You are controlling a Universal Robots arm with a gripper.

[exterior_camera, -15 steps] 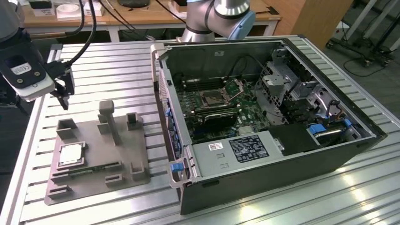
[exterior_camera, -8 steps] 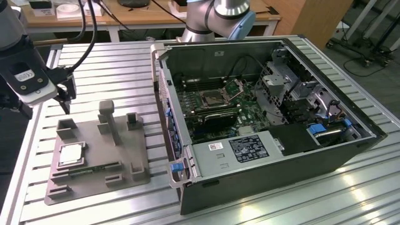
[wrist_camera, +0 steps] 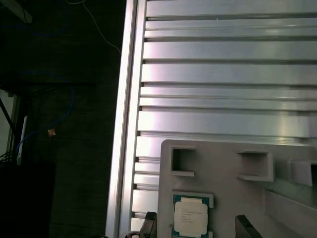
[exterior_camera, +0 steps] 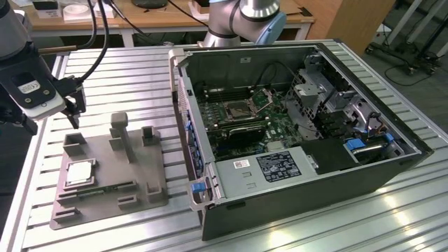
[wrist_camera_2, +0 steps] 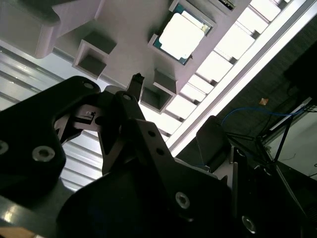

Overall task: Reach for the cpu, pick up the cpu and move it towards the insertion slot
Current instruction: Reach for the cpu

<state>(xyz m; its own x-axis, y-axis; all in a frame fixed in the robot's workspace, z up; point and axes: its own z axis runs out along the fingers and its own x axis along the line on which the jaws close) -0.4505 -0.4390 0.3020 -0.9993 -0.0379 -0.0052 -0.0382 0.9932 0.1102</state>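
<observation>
The cpu [exterior_camera: 81,172] is a small silver square lying flat in a recess of the grey fixture [exterior_camera: 144,173], on the exterior view's left. Both wrist views show it too, cpu [wrist_camera: 190,215] and cpu [wrist_camera_2: 181,35]. My gripper [exterior_camera: 73,113] hangs above the fixture's far corner, higher than the cpu and apart from it. In the first wrist view the gripper [wrist_camera: 195,220] is open, with one dark fingertip [wrist_camera: 149,220] on each side of the chip and nothing held. The insertion slot [exterior_camera: 238,109] sits inside the open computer case, with its metal retention plate [exterior_camera: 266,97] raised.
The fixture carries upright posts [exterior_camera: 120,134] and a green memory stick [exterior_camera: 105,190]. The open computer case [exterior_camera: 308,152] stands on the slatted aluminium table [exterior_camera: 126,73]. The table edge [wrist_camera: 126,124] runs close beside the fixture, with dark floor beyond. An arm base [exterior_camera: 245,21] stands behind the case.
</observation>
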